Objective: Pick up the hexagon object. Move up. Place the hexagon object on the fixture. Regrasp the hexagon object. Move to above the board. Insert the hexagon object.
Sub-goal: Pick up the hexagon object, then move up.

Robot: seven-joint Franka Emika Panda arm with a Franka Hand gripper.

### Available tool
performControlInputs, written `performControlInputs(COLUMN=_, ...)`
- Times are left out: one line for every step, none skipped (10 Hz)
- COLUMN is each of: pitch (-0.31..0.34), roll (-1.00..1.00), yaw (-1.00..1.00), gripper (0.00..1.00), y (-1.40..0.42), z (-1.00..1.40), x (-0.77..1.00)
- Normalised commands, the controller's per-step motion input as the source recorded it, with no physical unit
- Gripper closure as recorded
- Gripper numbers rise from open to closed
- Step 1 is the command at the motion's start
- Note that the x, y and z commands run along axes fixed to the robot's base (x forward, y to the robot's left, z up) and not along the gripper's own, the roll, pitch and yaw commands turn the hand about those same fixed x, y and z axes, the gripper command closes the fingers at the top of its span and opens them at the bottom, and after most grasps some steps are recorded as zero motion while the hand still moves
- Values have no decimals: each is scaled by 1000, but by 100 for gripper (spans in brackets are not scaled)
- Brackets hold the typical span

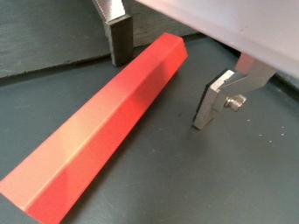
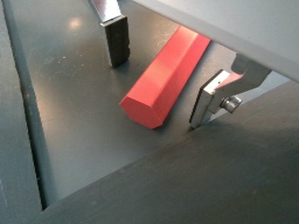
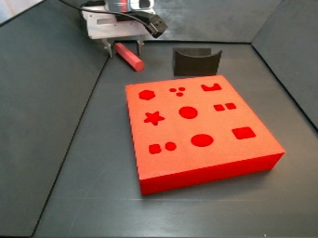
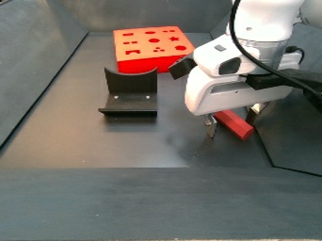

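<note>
The gripper [image 1: 163, 74] sits low over the dark floor [image 3: 74, 130] near a back corner, close to the wall. Jaws open, one finger [image 2: 114, 42] on each side of the hexagon object [image 1: 105, 131], neither clearly touching. The peg lies flat, long axis running between the fingers. A wrist view shows its hexagonal end [image 2: 142, 112]. In both side views the board [image 3: 199, 130] and fixture [image 4: 130, 92] stand apart from it, bare floor between.

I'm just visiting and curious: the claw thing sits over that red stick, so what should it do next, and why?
Probably close the jaws. The gripper is open, a finger on each side of the hexagon object, which lies flat on the floor, not yet gripped.
</note>
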Motion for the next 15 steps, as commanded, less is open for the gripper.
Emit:
performControlInputs(pitch=0, roll=-14, yaw=0, gripper=0, y=0, z=-11, x=0)
performControlInputs(pitch=0, roll=0, yaw=0, gripper=0, y=0, z=0, x=0)
performControlInputs(pitch=0, roll=0, yaw=0, gripper=100, y=0, z=0, x=0)
performControlInputs(pitch=0, roll=0, yaw=0, gripper=100, y=0, z=0, x=0)
performControlInputs(pitch=0, roll=0, yaw=0, gripper=100, y=0, z=0, x=0)
performControlInputs(pitch=0, roll=0, yaw=0, gripper=100, y=0, z=0, x=0)
performControlInputs(pitch=0, roll=0, yaw=0, gripper=100, y=0, z=0, x=0)
performControlInputs(pitch=0, roll=0, yaw=0, gripper=100, y=0, z=0, x=0)
performControlInputs(pitch=0, roll=0, yaw=0, gripper=100, y=0, z=0, x=0)
performControlInputs(pitch=0, roll=0, yaw=0, gripper=100, y=0, z=0, x=0)
performControlInputs(pitch=0, roll=0, yaw=0, gripper=100, y=0, z=0, x=0)
performControlInputs(pitch=0, roll=0, yaw=0, gripper=100, y=0, z=0, x=0)
performControlInputs(pitch=0, roll=0, yaw=0, gripper=100, y=0, z=0, x=0)
performControlInputs(pitch=0, roll=0, yaw=0, gripper=100, y=0, z=833, x=0)
performControlInputs(pitch=38, roll=-12, yaw=-31, gripper=100, y=-32, z=790, x=-82)
